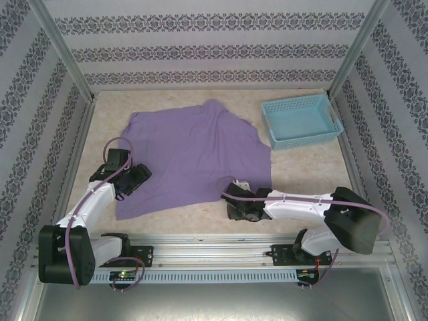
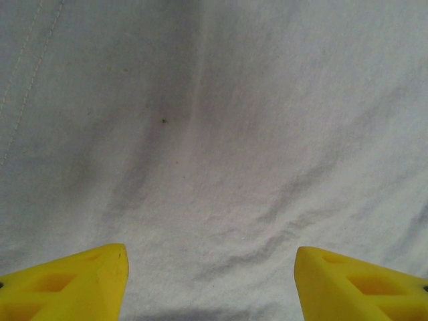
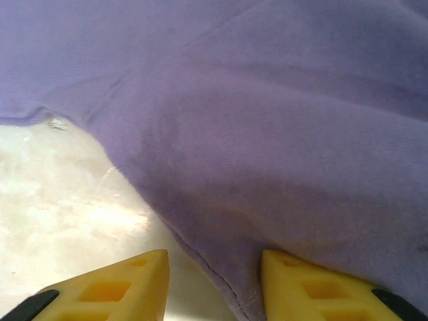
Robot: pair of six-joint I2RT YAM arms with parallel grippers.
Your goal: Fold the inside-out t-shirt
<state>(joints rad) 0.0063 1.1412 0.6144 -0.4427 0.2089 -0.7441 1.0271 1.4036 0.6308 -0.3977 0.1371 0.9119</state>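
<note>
T-shirt (image 1: 194, 157) cloth lay nearest me, spread mostly flat on the table (image 1: 200, 219) between my two arms. My right jaws stood apart astride its near edge, towards the right corner. One finger (image 3: 314, 281) was against the purple fabric, with bare table beneath the other and nothing clamped. My left jaws hung wide apart over the shirt's left side, cloth below them, gripping nothing. By my reckoning no fold had been made. The shirt was one rumpled layer, so the whole folding job was left to do. Farther off, in the far right corner, the blue basket (image 1: 304, 142) sat close beside the shirt's sleeve, perhaps touching it, and held nothing I could see.
</note>
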